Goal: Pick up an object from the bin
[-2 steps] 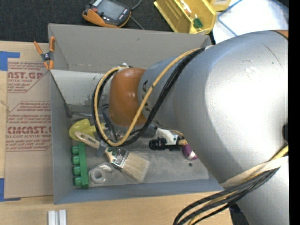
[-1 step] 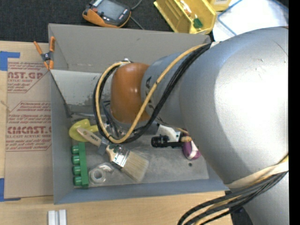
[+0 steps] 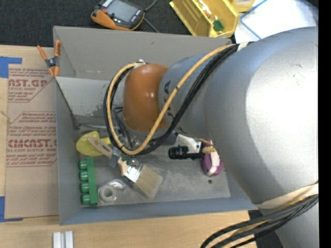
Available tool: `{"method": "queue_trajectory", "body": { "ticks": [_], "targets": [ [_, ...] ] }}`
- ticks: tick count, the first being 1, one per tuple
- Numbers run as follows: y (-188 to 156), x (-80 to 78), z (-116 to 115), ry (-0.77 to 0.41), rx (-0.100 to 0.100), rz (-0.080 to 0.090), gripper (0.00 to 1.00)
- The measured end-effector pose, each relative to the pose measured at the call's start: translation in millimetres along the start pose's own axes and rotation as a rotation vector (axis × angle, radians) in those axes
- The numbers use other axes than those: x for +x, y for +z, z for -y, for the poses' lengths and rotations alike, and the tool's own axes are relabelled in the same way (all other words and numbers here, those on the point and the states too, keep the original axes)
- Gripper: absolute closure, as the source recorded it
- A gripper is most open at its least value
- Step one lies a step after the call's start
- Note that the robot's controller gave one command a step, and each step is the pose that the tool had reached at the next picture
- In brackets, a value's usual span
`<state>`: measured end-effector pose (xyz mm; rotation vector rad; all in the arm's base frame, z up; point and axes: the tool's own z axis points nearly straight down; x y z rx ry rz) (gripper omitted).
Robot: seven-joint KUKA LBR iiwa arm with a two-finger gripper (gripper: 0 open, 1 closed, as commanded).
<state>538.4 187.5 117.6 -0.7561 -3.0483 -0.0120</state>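
My gripper [image 3: 125,136] is low in the bin's middle, its dark body showing just under the arm's orange cover. Right below it lies a paintbrush [image 3: 138,177] with a wooden handle, metal ferrule and pale bristles, its handle end running up under the gripper. A yellow rounded piece [image 3: 89,143] lies just to the left, touching the brush handle. Whether anything is between the jaws is hidden by the cover and cables.
A green block with round studs [image 3: 88,182] stands along the left wall, a clear tape roll [image 3: 108,192] beside it. A black-and-white tool [image 3: 185,150] and a purple piece [image 3: 211,163] lie to the right. The arm covers the bin's right and back.
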Motion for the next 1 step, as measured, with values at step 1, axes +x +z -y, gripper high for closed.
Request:
{"method": "queue_trajectory", "body": {
  "ticks": [1],
  "targets": [
    [-29.2,2.3,1.8,0.0,0.009,-0.009,1.0]
  ]
}}
